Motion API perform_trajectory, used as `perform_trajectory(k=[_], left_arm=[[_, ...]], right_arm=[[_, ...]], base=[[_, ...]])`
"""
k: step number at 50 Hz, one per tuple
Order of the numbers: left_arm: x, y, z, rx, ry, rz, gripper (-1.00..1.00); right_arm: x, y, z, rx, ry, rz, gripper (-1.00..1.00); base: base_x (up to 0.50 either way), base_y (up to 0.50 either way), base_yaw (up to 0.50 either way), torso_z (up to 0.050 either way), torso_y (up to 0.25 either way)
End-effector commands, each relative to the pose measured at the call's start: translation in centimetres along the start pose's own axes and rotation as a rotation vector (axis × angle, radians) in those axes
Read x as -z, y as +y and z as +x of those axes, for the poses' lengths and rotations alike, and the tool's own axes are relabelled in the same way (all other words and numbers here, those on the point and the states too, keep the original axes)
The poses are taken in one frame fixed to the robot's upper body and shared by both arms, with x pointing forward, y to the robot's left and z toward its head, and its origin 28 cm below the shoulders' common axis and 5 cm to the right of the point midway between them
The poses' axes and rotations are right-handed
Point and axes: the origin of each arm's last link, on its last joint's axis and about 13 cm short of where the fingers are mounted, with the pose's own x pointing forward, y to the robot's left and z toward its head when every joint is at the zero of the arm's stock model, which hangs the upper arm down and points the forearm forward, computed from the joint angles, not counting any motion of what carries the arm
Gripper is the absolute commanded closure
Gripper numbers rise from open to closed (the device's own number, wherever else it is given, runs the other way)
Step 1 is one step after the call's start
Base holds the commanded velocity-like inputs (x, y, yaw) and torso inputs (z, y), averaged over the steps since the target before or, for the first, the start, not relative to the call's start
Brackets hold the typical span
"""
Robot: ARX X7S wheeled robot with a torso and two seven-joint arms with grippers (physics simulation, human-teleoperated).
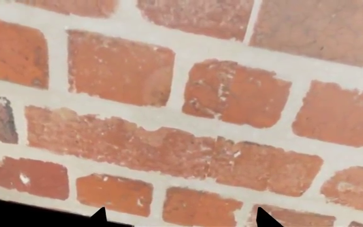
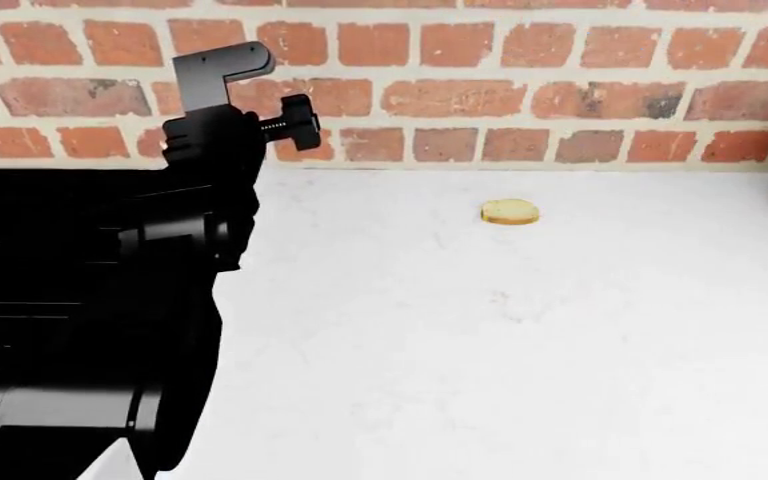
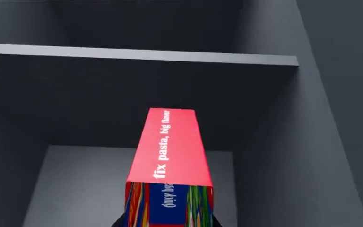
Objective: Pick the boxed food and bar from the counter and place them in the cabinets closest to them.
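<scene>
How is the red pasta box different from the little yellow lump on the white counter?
The boxed food is long and straight-edged with flat sides; the lump is small, low and round. The boxed food is bright red with white letters and a blue end; the lump is plain tan-yellow. The boxed food is inside a dark grey cabinet; the lump lies alone on the counter near the brick wall.

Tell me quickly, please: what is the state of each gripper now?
Left gripper: open, holding nothing, facing the brick wall.
Right gripper: closed on the boxed food, inside the cabinet.
</scene>
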Motion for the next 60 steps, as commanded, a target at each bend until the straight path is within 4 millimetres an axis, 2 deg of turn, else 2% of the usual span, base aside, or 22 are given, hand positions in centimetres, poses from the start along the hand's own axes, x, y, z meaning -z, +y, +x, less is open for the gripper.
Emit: perform_trajectory(k=[1,5,14,22,31,32,48,60], left_arm=[[0.0,0.0,0.0,0.000,-0.003,0.006,-1.00],[0.0,0.0,0.0,0.000,-0.002,0.008,-1.00],[0.1,0.0,0.0,0.002,-0.001,0.014,-1.00],[0.1,0.0,0.0,0.001,0.000,0.014,-1.00],[0.1,0.0,0.0,0.002,0.001,0.017,-1.00],[0.1,0.0,0.0,0.002,0.000,0.018,-1.00],[0.2,0.0,0.0,0.004,-0.002,0.027,-1.00],[0.1,-0.1,0.0,0.003,-0.005,0.029,-1.00]], right_arm=[[1.6,0.1,3.3,-0.010,0.084,-0.021,1.00],[2.5,0.1,5.1,0.004,0.195,-0.019,1.00],[6.4,-0.1,8.2,0.020,0.434,0.055,1.00],[9.4,-0.6,8.8,0.051,0.587,0.100,1.00],[10.6,-0.9,8.6,0.096,0.674,0.129,1.00],[10.6,-0.9,8.6,0.099,0.675,0.124,-1.00],[9.9,-0.7,8.4,0.072,0.632,0.117,-1.00],[6.9,0.2,7.7,-0.003,0.411,0.105,-1.00]], base=[[0.00,0.00,0.00,0.000,0.000],[0.00,0.00,0.00,0.000,0.000],[0.00,0.00,0.00,0.000,0.000],[0.00,0.00,0.00,0.000,0.000],[0.00,0.00,0.00,0.000,0.000],[0.00,0.00,0.00,0.000,0.000],[0.00,0.00,0.00,0.000,0.000],[0.00,0.00,0.00,0.000,0.000]])
